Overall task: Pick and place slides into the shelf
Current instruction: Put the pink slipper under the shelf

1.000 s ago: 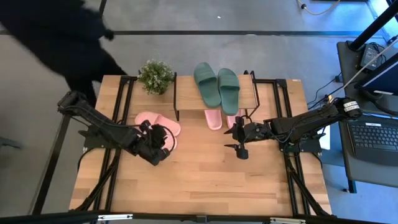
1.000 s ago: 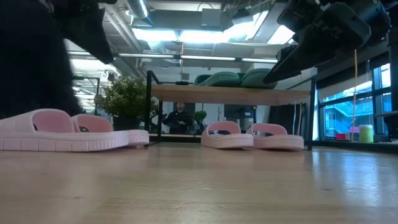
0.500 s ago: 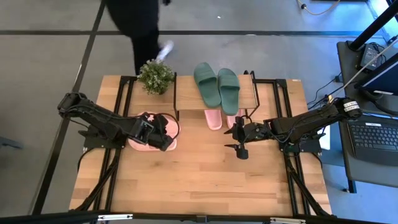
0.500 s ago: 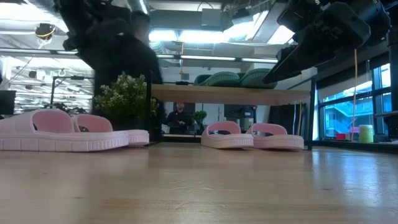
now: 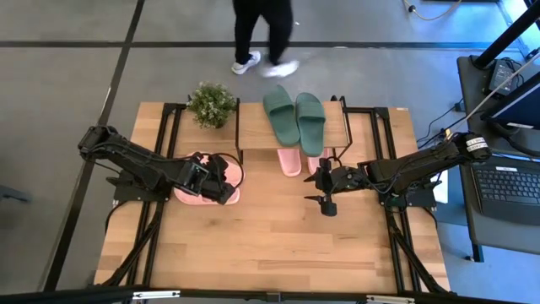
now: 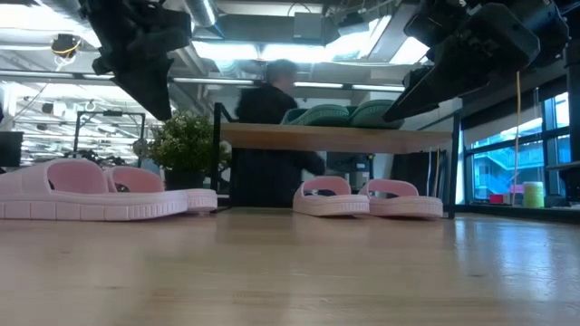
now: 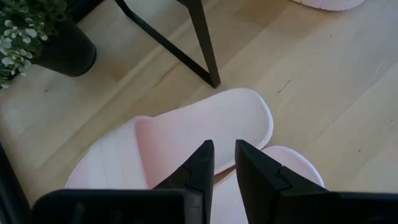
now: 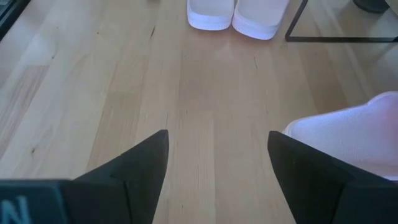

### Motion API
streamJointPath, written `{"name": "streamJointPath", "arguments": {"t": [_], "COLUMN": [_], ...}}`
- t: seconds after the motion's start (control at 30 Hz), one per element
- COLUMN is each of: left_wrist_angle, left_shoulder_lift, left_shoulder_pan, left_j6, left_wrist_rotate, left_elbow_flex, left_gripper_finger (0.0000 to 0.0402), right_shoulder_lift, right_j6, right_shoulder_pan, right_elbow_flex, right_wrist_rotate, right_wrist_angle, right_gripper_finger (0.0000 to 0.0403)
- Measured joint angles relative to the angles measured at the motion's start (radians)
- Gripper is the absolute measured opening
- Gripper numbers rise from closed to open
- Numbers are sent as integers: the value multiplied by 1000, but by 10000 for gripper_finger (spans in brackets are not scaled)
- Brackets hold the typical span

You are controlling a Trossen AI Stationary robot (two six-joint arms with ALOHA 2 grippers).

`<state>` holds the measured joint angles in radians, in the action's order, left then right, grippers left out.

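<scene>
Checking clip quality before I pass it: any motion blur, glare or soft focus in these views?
High view: only the walking person is motion-smeared. Low view: the person behind the shelf is blurred, ceiling lights glare, and both arms are dark silhouettes. Left wrist view: the pink slides are sharp under the left gripper. Right wrist view: the right gripper fingers look soft.

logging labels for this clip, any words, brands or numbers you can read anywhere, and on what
"N": a pale letter, cut by the frame edge, on the right gripper's own dark body, right wrist view.
Slides, shelf, plant pot: no print visible.
Laptop screen beside the table: too small to read.
</scene>
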<state>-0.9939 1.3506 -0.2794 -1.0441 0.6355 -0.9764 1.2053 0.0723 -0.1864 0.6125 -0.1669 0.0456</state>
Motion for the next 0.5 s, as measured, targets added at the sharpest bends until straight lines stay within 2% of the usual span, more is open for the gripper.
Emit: {"name": "streamJointPath", "arguments": {"t": [0.13,0.2,0.3,0.5], "left_wrist_angle": [0,0,-1,-20], "left_shoulder_lift": [0,0,0,0], "left_shoulder_pan": [0,0,0,1], "left_j6": [3,3,7,23], "left_wrist_rotate": [-2,-6,-65,-70], "left_elbow_flex": [0,0,0,0], "left_gripper_finger": [76,98,141,207], "right_shoulder_lift": [0,0,0,0], "right_j6": [1,1,1,0], "right_shoulder_pan": [0,0,0,0], "right_elbow_flex": [0,0,0,0], "right_wrist_rotate": [0,0,0,0], "right_wrist_angle": [0,0,0,0], "right_gripper_finger": [274,274,274,274]}}
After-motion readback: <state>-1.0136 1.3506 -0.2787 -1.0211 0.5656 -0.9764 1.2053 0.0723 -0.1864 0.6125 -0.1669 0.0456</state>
